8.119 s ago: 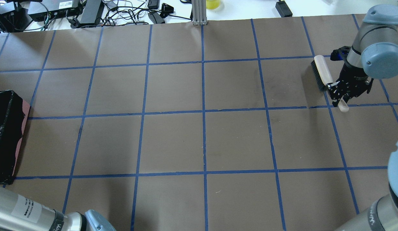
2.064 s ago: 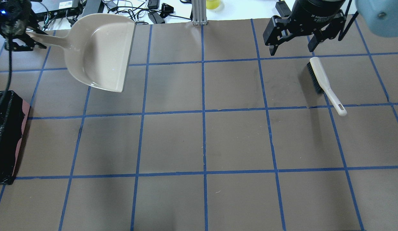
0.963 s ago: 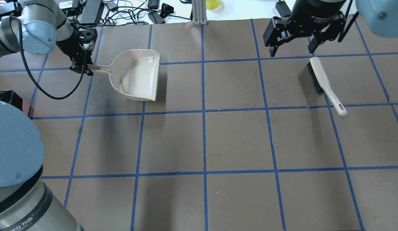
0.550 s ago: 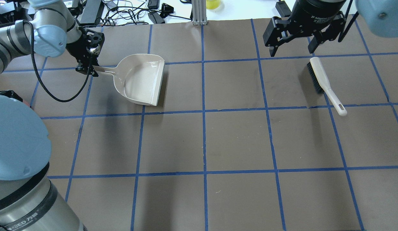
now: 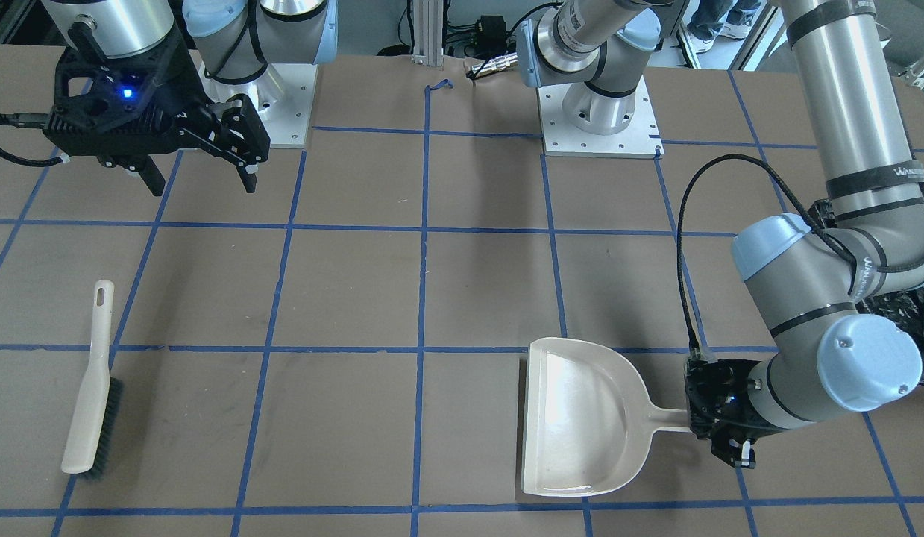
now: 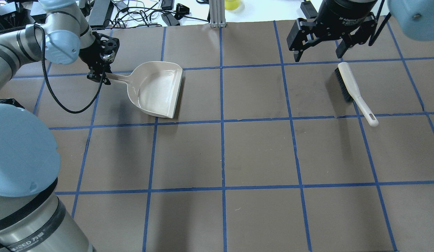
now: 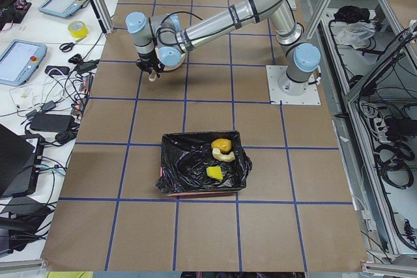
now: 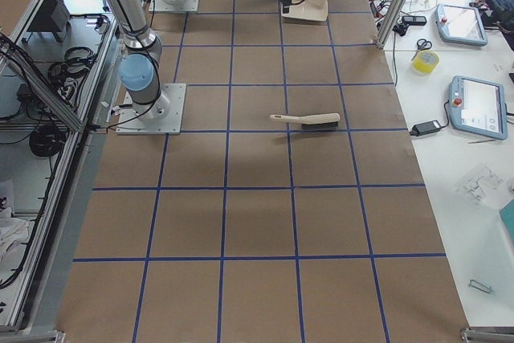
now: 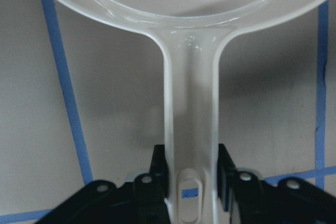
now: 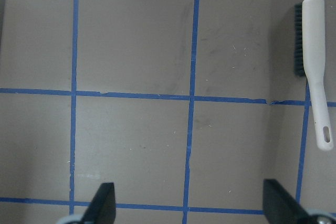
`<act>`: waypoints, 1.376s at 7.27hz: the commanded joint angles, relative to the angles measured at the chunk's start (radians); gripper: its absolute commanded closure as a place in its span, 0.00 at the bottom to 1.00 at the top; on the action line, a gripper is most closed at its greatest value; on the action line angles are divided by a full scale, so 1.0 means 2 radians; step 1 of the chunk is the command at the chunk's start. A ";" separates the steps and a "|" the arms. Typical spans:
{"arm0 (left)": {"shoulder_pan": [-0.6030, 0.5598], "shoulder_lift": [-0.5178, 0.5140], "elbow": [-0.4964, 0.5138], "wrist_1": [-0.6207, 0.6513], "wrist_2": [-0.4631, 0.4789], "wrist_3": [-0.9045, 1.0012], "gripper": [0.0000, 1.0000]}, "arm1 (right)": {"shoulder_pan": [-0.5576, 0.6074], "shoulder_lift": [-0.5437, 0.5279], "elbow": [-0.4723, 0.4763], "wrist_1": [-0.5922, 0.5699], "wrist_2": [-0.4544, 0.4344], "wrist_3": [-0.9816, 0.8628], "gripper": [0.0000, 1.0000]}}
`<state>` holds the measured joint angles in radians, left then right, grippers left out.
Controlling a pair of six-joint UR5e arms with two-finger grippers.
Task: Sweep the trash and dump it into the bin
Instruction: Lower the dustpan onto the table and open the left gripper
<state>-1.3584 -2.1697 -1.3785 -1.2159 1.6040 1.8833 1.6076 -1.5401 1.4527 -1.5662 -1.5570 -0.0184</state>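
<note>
Dustpan [image 6: 157, 87] shifted right, bin [image 7: 171, 167] mostly hidden overhead

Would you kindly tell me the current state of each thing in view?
dustpan: empty, held by its handle.
left gripper: shut on the dustpan's handle.
right gripper: open, empty, above the table.
brush: lying loose on the table, unheld.
bin: open, black-lined, holding the trash.
trash: all three pieces inside the bin.

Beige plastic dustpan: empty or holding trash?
Empty: the beige plastic dustpan shows only bare inner surface in the overhead and front views. Three toy food pieces lie in the black-lined bin.
</note>
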 commanded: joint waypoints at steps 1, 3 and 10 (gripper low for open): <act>0.000 -0.003 -0.002 0.000 0.000 -0.012 0.93 | 0.000 0.000 0.000 0.000 0.000 0.000 0.00; 0.000 -0.003 -0.003 0.000 0.000 -0.014 0.90 | 0.000 0.001 0.000 0.000 0.000 0.000 0.00; 0.000 0.001 -0.016 0.019 0.001 -0.020 0.48 | 0.000 0.001 0.000 -0.002 0.000 0.000 0.00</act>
<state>-1.3579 -2.1712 -1.4137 -1.1795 1.6050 1.8497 1.6076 -1.5378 1.4527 -1.5685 -1.5570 -0.0186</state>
